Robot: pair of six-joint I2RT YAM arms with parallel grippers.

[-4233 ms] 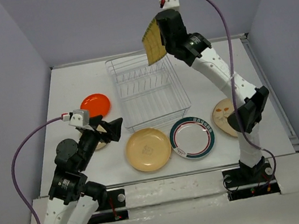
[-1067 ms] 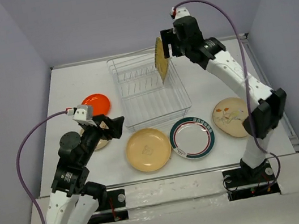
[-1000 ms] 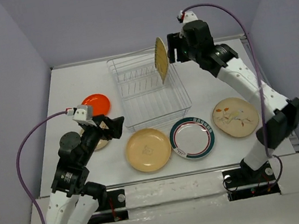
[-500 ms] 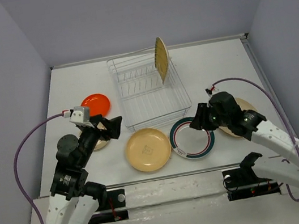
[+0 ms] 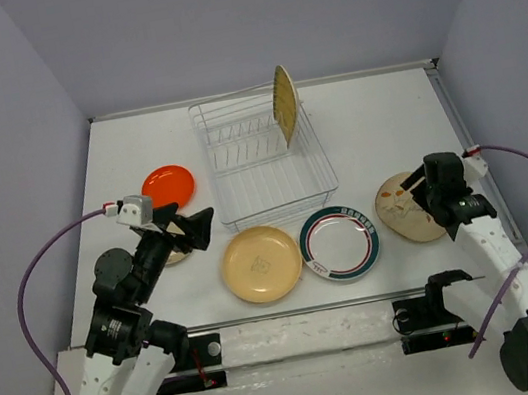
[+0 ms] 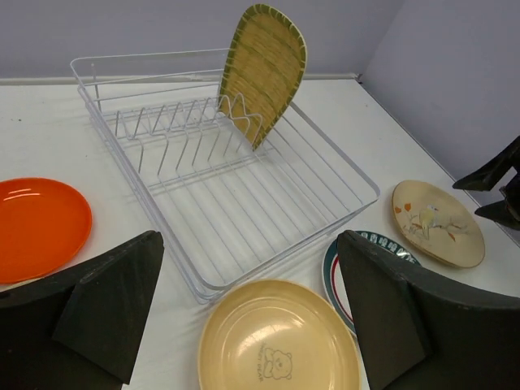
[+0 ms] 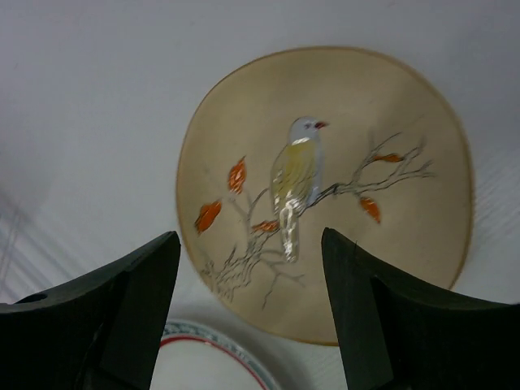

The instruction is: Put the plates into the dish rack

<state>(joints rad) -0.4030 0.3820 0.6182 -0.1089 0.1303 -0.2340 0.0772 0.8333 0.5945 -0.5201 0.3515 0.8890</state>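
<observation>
The white wire dish rack holds the ribbed yellow-green plate, standing upright between its prongs. On the table lie the orange plate, the tan-yellow plate, the teal-rimmed plate and the cream floral plate. A small beige plate is mostly hidden under my left gripper, which hangs open and empty. My right gripper hovers open over the floral plate, touching nothing.
Grey walls close in the white table on three sides. The right arm's dark tip shows at the right edge of the left wrist view. The rack's prong row runs across its far half.
My right arm has left the ribbed plate standing in the rack, swung down to the front right over the floral plate, and widened its jaws. The left arm has barely shifted.
</observation>
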